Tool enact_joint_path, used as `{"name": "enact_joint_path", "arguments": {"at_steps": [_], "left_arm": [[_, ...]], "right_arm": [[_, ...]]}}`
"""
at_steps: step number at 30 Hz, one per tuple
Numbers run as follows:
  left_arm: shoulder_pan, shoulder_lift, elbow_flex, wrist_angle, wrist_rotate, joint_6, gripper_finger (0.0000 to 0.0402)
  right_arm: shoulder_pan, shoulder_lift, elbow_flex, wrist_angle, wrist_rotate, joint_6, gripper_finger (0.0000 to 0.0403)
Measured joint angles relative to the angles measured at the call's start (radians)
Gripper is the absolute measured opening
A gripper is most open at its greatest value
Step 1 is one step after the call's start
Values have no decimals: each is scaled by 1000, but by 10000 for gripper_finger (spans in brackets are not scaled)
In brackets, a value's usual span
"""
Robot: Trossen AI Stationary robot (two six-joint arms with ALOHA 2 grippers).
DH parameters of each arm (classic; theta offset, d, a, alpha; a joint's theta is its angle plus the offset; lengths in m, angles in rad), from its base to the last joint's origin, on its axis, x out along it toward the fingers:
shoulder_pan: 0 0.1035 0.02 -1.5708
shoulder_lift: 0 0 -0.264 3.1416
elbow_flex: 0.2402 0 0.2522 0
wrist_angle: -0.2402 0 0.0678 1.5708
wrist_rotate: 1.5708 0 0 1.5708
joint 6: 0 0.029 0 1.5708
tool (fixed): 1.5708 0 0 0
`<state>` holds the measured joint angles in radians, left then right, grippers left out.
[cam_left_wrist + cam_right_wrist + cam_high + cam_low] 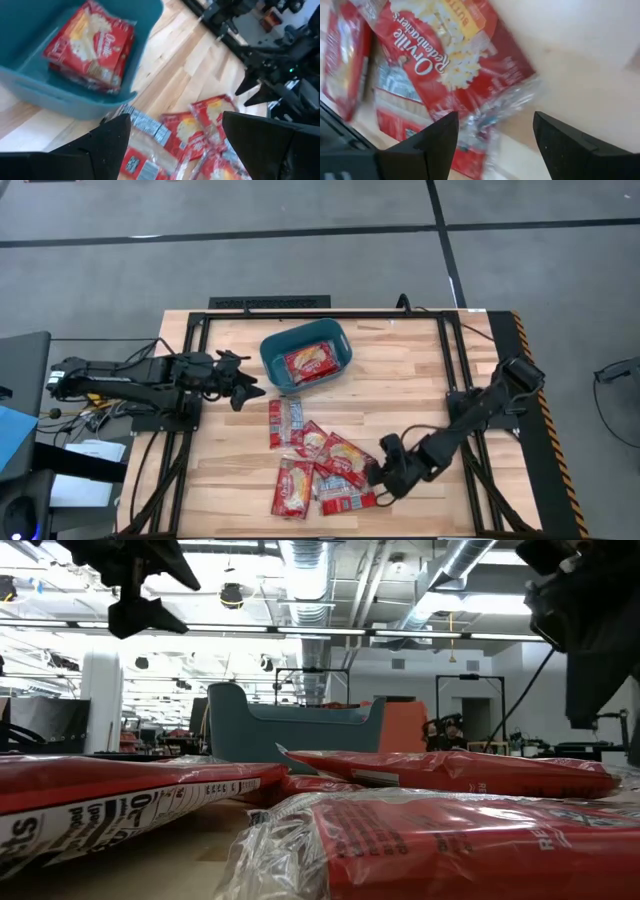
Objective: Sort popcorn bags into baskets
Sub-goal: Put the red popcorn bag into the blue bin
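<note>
The teal basket [275, 345] stands at the table's far middle and holds red popcorn bags [310, 363], which also show in the left wrist view [92, 45]. Several more bags lie flat and overlapping in a pile [318, 462] near the table's near edge. My left gripper [250, 388] hovers open above the wood beside the basket's near left corner, its fingers [112, 137] wide apart. My right gripper [383, 472] is low at the pile's right side, open, with one bag's clear crimped end [490, 112] between its fingers. My right gripper comes at the rightmost bag [455, 65] low and from the table's right, its open fingers [437, 137] standing on either side of the bag's end. I cannot tell whether they touch it. The bag lies flat on the pile.
Black frame rails [450, 360] run along the table's left, far and right sides. Yellow-black tape [530, 380] marks the right edge. Bare wood [400, 390] lies between the basket and the right arm. The low view shows bags [450, 770] close in front of the basket [300, 725].
</note>
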<state>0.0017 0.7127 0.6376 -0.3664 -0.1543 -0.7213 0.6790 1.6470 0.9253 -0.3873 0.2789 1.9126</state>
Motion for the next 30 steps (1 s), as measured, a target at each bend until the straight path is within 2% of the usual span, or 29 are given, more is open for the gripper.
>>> {"name": "enact_joint_path", "arguments": {"at_steps": [8, 13, 17, 24, 30], "left_arm": [[0, 28, 0, 19, 3, 3, 303], [0, 27, 1, 22, 2, 3, 303], [0, 27, 1, 22, 1, 7, 303], [0, 27, 1, 21, -8, 14, 303], [0, 27, 1, 21, -10, 25, 303]], "right_arm": [[11, 153, 2, 154, 95, 107, 282], [-15, 175, 4, 175, 129, 106, 266], [-39, 169, 3, 166, 147, 57, 197], [-86, 178, 0, 179, 205, -50, 21], [-127, 151, -1, 221, 174, -149, 8]]}}
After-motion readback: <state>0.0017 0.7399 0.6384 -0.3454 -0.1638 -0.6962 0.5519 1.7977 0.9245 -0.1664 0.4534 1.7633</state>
